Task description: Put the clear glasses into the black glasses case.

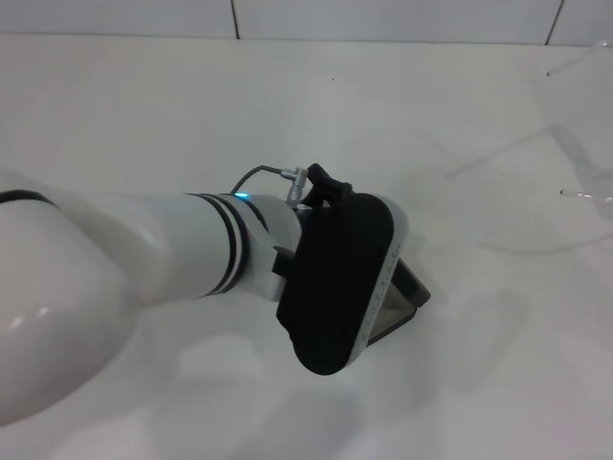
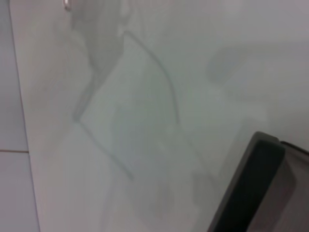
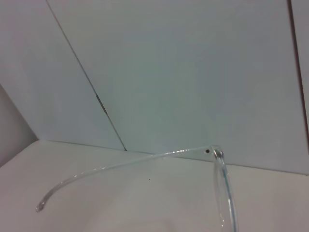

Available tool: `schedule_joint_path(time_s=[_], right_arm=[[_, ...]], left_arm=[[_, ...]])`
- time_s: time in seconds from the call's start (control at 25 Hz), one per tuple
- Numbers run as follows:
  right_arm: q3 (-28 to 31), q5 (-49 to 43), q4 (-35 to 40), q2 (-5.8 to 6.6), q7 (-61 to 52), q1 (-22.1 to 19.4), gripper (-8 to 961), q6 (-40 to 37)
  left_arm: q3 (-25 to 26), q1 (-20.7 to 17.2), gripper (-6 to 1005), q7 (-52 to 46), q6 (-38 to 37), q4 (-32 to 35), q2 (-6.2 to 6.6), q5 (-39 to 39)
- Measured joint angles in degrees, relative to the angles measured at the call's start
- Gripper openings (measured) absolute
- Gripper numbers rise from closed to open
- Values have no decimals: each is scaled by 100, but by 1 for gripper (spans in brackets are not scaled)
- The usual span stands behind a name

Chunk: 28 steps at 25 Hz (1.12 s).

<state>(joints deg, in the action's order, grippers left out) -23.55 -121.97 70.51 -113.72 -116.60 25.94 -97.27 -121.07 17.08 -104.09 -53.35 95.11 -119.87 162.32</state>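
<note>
- The clear glasses (image 3: pixel 212 159) fill the lower part of the right wrist view, seen very close, with no tool fingers in sight.
- One slim temple arm (image 3: pixel 120 165) runs out from a small dark hinge screw (image 3: pixel 208 151) and curves down to a rounded tip (image 3: pixel 40 207).
- A see-through frame rim (image 3: pixel 227 193) drops away from the hinge.
- Beneath lies the white tabletop (image 3: pixel 145 203); behind it stands a pale tiled wall (image 3: pixel 183 72) crossed by dark grout lines (image 3: pixel 96 96).
</note>
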Motion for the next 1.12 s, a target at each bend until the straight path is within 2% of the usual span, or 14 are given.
schedule_joint_path(time_s=[0.56, 1.12], right_arm=[[0, 7, -70, 0, 5, -13, 119, -29], [61, 40, -73, 0, 16, -47, 118, -54]], left_arm=[[-141, 80, 376, -25, 246, -225, -8, 1], [-114, -33, 374, -46, 157, -82, 9, -1]])
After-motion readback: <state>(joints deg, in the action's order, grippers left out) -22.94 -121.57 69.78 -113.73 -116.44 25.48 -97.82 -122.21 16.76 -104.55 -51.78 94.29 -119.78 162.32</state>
